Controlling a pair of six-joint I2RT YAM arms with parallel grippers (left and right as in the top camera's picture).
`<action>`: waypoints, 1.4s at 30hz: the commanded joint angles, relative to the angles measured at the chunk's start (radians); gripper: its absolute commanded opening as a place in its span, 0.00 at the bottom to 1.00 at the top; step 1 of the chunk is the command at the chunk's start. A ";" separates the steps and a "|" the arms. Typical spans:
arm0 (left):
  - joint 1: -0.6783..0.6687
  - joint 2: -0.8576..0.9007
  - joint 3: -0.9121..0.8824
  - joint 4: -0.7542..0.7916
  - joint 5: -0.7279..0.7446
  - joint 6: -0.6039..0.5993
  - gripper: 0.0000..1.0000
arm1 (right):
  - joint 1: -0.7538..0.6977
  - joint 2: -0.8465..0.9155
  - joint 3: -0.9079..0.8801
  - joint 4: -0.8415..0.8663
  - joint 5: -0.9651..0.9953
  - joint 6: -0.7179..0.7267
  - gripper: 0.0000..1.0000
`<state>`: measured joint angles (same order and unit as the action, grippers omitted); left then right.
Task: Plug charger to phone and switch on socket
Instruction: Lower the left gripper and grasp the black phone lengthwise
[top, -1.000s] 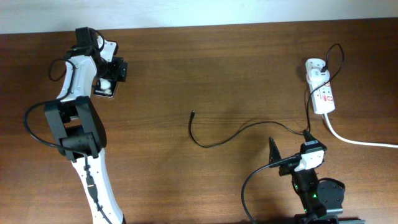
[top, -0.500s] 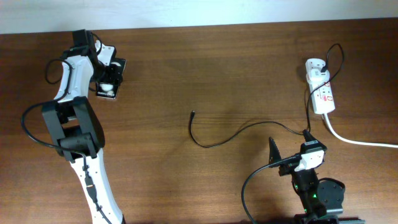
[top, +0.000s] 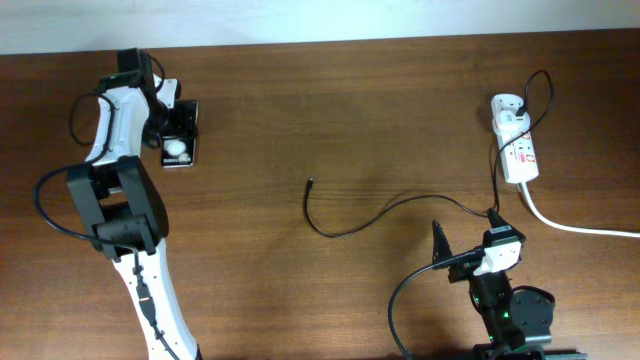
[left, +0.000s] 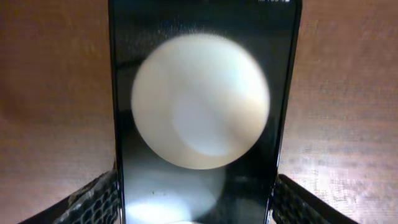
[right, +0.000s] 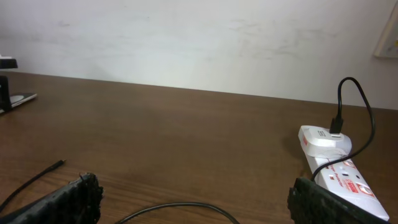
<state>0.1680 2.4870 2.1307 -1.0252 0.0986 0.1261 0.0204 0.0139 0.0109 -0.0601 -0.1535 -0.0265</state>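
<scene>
The phone, a black slab with a white round spot, lies at the far left of the table. My left gripper is shut on its long sides. In the left wrist view the phone fills the space between the two fingers. The charger cable runs from its connector tip across the table to the white adapter in the socket. My right gripper is open and empty, over the cable, with the socket ahead on its right.
A thick white cord leaves the socket toward the right edge. A white wall runs along the table's far edge. The left arm's base stands at the left front, the right arm's base at the right front.
My left gripper has turned the phone from a tilted pose to one square with the table's edges and shifted it slightly nearer. The right arm, cable and socket have not moved.
</scene>
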 joint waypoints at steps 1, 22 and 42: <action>-0.022 0.025 -0.021 -0.092 0.017 -0.089 0.68 | 0.006 -0.010 -0.005 -0.005 0.010 0.008 0.99; -0.189 0.033 -0.096 -0.136 -0.077 -0.086 0.76 | 0.006 -0.010 -0.005 -0.005 0.010 0.008 0.99; -0.208 0.031 0.283 -0.428 -0.049 -0.112 0.65 | 0.006 -0.010 -0.005 -0.005 0.010 0.008 0.99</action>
<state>-0.0338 2.5248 2.3344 -1.4147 0.0273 0.0319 0.0204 0.0139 0.0109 -0.0597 -0.1535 -0.0261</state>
